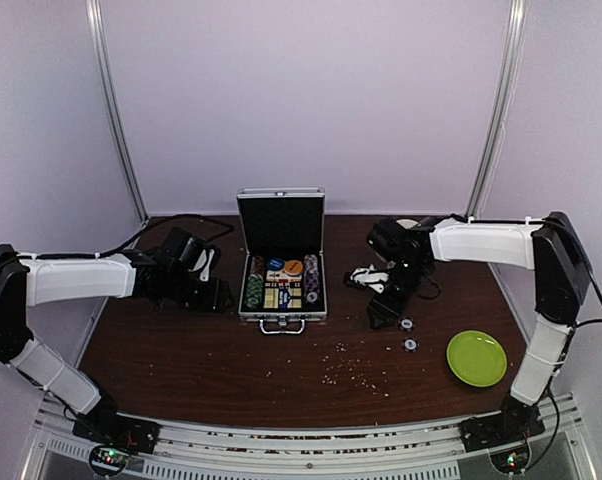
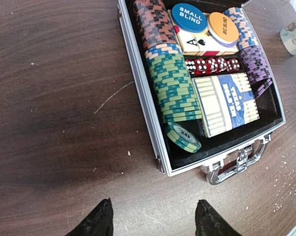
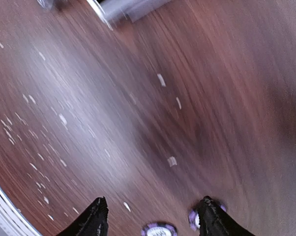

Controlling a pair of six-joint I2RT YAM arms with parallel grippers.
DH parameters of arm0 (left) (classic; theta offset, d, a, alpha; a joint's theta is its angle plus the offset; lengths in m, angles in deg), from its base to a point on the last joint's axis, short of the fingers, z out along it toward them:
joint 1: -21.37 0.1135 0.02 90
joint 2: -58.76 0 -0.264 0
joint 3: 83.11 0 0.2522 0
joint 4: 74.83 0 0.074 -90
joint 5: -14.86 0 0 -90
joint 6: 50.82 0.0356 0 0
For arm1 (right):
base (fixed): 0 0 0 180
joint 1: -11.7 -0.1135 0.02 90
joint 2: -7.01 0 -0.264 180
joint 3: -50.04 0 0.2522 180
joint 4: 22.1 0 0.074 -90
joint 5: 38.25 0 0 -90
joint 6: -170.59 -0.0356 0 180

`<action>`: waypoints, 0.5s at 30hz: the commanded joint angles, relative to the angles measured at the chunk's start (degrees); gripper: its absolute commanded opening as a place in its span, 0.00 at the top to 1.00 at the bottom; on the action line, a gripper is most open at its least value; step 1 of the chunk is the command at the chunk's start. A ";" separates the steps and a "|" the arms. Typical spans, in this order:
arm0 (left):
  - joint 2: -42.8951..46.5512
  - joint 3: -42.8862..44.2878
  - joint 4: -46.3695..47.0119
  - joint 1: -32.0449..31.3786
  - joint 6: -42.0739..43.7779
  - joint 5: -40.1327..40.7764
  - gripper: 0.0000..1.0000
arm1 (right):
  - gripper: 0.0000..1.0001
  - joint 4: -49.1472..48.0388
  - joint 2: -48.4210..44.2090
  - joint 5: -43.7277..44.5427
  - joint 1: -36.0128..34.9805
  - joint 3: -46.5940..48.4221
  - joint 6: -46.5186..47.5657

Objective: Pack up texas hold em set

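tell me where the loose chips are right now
In the top view, the two loose chips lie on the table on the right side, between the open case and the green plate.

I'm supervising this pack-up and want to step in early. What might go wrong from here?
Two purple chips lie flat on the table by the open right gripper; its fingers may shove them rather than pinch them. A green chip leans out of its row at the front of the case and might keep the lid from shutting.
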 commanded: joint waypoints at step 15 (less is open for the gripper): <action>1.33 -1.80 -0.56 -0.08 0.61 1.68 0.41 | 0.33 2.21 1.75 5.16 11.06 -3.58 4.65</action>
